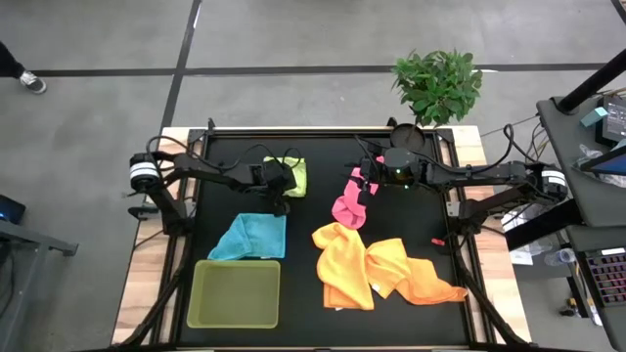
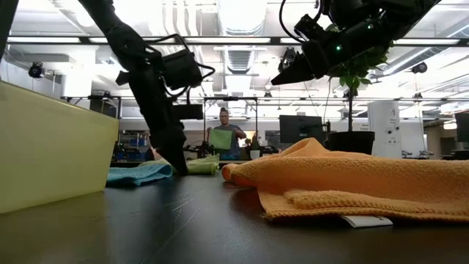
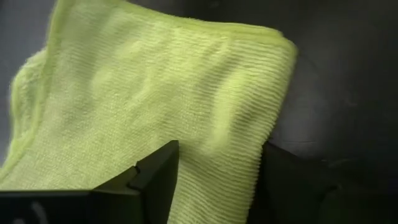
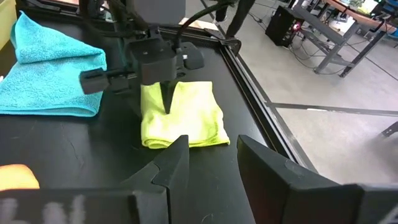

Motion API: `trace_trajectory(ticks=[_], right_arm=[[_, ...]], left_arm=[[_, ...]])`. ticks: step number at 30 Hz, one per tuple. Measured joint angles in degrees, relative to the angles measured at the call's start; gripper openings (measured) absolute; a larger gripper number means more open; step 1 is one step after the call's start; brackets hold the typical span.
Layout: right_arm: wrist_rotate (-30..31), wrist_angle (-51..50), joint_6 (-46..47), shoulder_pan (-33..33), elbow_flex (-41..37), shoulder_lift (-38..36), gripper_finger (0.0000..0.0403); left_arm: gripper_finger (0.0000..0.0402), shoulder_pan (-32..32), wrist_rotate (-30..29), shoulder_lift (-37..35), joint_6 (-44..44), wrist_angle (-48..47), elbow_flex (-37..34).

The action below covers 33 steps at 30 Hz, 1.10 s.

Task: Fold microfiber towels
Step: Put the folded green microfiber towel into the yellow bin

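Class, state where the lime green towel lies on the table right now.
In the high view, the lime green towel lies far-centre, under the left gripper, beyond the light blue towel.

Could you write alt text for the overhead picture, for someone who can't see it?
Seen from above, two dark robot arms reach over a black table: the left gripper presses on a lime green towel, the right gripper hangs above a pink towel. Nearer lie a blue towel, orange towels and a green tray.
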Motion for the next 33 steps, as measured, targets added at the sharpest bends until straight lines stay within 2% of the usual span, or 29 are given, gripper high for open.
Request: trace_trajectory(ticks=[3, 8, 10, 15, 22, 28, 33], right_arm=[[0.0, 0.0, 0.0, 0.0, 0.0, 0.0, 0.0128], [0.0, 0.0, -0.4, 0.0, 0.0, 0.0, 0.0128], [0.0, 0.0, -0.4, 0.0, 0.0, 0.0, 0.0128], [0.0, -0.5, -0.5, 0.0, 0.0, 0.0, 0.0128], [0.0, -0.5, -0.8, 0.0, 0.0, 0.0, 0.0128], [0.0, -0.5, -0.8, 0.0, 0.0, 0.0, 0.0128], [0.0, -0.6, -0.6, 0.0, 0.0, 0.0, 0.0128]], left_arm=[[0.0161, 0.0, 0.0, 0.3, 0.3, 0.3, 0.0], [0.0036, 0.0, -0.3, 0.3, 0.4, 0.0, 0.0], [0.0013, 0.0, -0.3, -0.1, 0.1, -0.5, 0.1], [0.0004, -1.1, 0.0, -3.1, 0.0, -8.3, 3.9], [0.0002, -6.2, 0.2, -8.7, -3.7, -29.3, 16.3], [0.0001, -14.4, 1.1, -11.6, -14.4, -47.9, 27.9], [0.0001, -22.3, 9.2, -13.8, -26.1, -52.5, 33.3]])
